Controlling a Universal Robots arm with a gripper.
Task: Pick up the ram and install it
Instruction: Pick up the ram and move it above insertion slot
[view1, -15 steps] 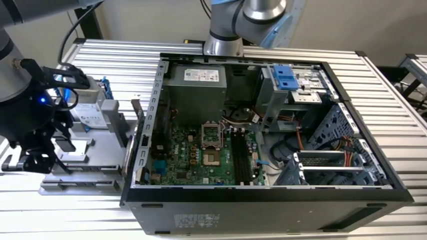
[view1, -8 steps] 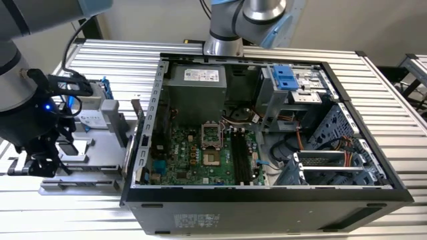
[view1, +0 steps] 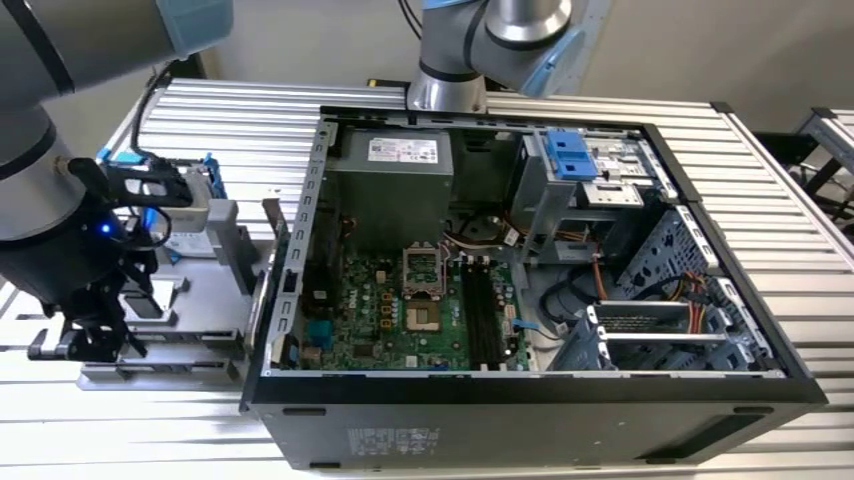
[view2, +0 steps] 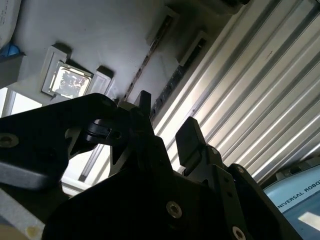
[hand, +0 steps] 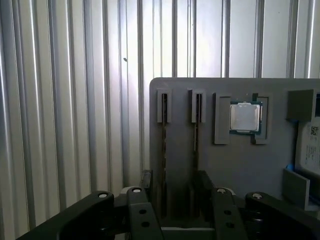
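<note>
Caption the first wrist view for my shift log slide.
Open gripper poised over a grey tray holding two ram sticks on edge and a processor chip.

Ribbed silver metal worktop (view1: 227, 110) under everything, and on it a black open-sided computer case (view1: 534, 405) lies flat. Green motherboard (view1: 360, 315) is on show, with the grey power supply box (view1: 394, 185) beyond it and a blue plastic drive bracket (view1: 570, 155) alongside. In the first wrist view, a grey moulded parts tray (hand: 240, 165) sits on the worktop, a square silver processor chip (hand: 245, 117) in its recess.
</note>
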